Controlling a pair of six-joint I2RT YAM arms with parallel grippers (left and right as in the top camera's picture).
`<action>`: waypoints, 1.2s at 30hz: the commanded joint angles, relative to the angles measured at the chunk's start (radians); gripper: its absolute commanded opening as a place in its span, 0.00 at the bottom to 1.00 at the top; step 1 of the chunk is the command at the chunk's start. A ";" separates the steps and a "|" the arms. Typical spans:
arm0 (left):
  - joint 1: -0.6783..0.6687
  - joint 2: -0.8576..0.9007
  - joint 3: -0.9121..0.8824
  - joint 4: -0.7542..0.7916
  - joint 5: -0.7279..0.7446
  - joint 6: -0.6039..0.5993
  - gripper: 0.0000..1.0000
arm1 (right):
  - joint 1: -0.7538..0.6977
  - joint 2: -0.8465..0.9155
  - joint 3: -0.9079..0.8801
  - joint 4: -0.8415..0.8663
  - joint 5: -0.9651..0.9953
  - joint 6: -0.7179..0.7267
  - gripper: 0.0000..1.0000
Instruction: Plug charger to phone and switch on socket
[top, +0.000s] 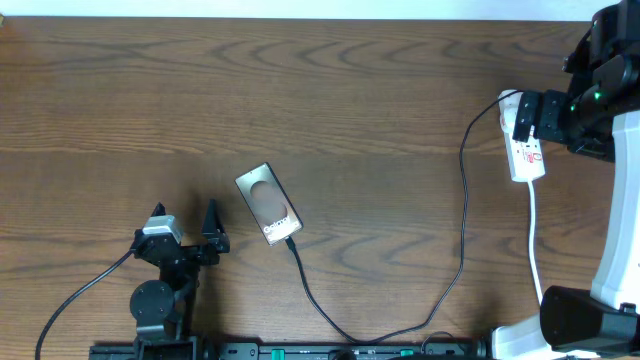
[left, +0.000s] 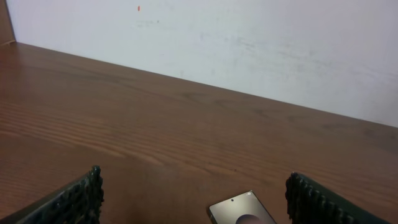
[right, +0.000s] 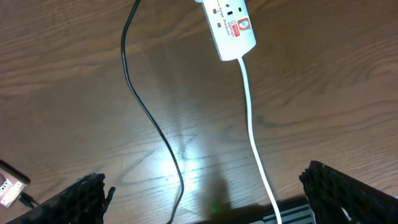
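Note:
The phone (top: 268, 205) lies flat on the wooden table, tilted, its light glossy side up. The charger (top: 462, 200), a thin black cable, loops from the socket (top: 527, 150) down toward the table's front and back up to the phone's lower end, where its tip looks joined to the phone. My left gripper (top: 184, 212) stands open just left of the phone, holding nothing. In the left wrist view the phone's top (left: 239, 210) shows between the fingers. My right gripper (top: 528, 118) hovers open above the socket (right: 230, 25). The charger (right: 152, 118) runs below it.
The socket's white cord (top: 533, 230) runs toward the front edge beside the right arm's base (top: 580, 320). A black rail (top: 300, 350) lines the table's front. A thick black robot cable (top: 80, 295) trails from the left arm. A white wall (left: 249, 43) stands behind the table.

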 joint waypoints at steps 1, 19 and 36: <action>0.004 -0.006 -0.006 -0.048 0.017 -0.001 0.91 | 0.004 -0.013 -0.001 -0.002 0.005 0.011 0.99; 0.004 -0.006 -0.006 -0.048 0.017 -0.001 0.91 | 0.004 -0.013 -0.001 -0.002 0.005 0.011 0.99; 0.004 -0.006 -0.006 -0.048 0.017 -0.001 0.91 | 0.104 -0.259 -0.421 0.741 -0.116 0.048 0.99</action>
